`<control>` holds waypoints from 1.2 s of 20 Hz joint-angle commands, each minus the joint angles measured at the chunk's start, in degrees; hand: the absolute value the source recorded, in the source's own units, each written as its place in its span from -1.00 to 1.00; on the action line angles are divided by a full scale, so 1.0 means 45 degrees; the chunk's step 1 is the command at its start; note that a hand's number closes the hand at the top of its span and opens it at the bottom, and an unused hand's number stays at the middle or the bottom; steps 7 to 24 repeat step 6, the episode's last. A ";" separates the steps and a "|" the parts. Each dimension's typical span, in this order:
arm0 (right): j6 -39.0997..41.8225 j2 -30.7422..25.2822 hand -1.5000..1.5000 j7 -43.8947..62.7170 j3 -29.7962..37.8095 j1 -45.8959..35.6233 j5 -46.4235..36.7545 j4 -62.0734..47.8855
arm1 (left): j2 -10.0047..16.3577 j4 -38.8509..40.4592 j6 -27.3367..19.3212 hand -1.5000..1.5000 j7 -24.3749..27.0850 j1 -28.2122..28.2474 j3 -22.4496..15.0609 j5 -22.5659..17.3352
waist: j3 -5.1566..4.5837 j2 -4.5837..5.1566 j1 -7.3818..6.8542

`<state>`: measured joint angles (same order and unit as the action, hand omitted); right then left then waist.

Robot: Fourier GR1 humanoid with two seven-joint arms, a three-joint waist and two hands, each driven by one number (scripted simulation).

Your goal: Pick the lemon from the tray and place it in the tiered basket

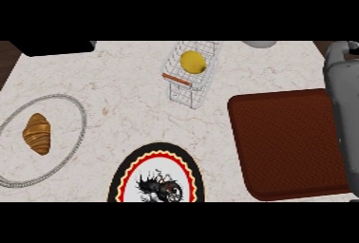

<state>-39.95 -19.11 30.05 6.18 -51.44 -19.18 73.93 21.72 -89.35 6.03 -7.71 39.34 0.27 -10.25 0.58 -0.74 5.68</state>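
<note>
The yellow lemon (193,61) lies in the upper tier of the wire tiered basket (184,92), which stands at the counter's far middle. To the right lies the dark brown tray (288,142), with nothing on it. A grey forearm (342,99) runs along the view's right edge over the tray's right side. Its hand does not show. No left arm or hand is in view.
A croissant (37,133) rests on a silver-rimmed plate (79,114) at the left. A black, red and white patterned plate (126,171) sits at the near middle. A black object (56,46) is at the far left corner, and a grey object (261,43) at the far edge.
</note>
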 commanded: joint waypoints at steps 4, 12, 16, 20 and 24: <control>0.1264 -0.1229 -1.00 -0.0572 0.0896 0.0800 0.1175 0.0591 | -0.0735 -0.2106 -0.0369 0.00 0.1303 -0.3212 0.0636 -0.0736 | -0.0058 -0.0139 0.0744; 0.1697 -0.1606 -1.00 -0.0790 0.1270 0.1252 0.1607 0.0652 | -0.0905 -0.2138 -0.0367 0.00 0.1420 -0.2986 0.0590 -0.0688 | -0.0041 -0.0132 0.0773; 0.1697 -0.1606 -1.00 -0.0790 0.1270 0.1252 0.1607 0.0652 | -0.0905 -0.2138 -0.0367 0.00 0.1420 -0.2986 0.0590 -0.0688 | -0.0041 -0.0132 0.0773; 0.1697 -0.1606 -1.00 -0.0790 0.1270 0.1252 0.1607 0.0652 | -0.0905 -0.2138 -0.0367 0.00 0.1420 -0.2986 0.0590 -0.0688 | -0.0041 -0.0132 0.0773; 0.1697 -0.1606 -1.00 -0.0790 0.1270 0.1252 0.1607 0.0652 | -0.0905 -0.2138 -0.0367 0.00 0.1420 -0.2986 0.0590 -0.0688 | -0.0041 -0.0132 0.0773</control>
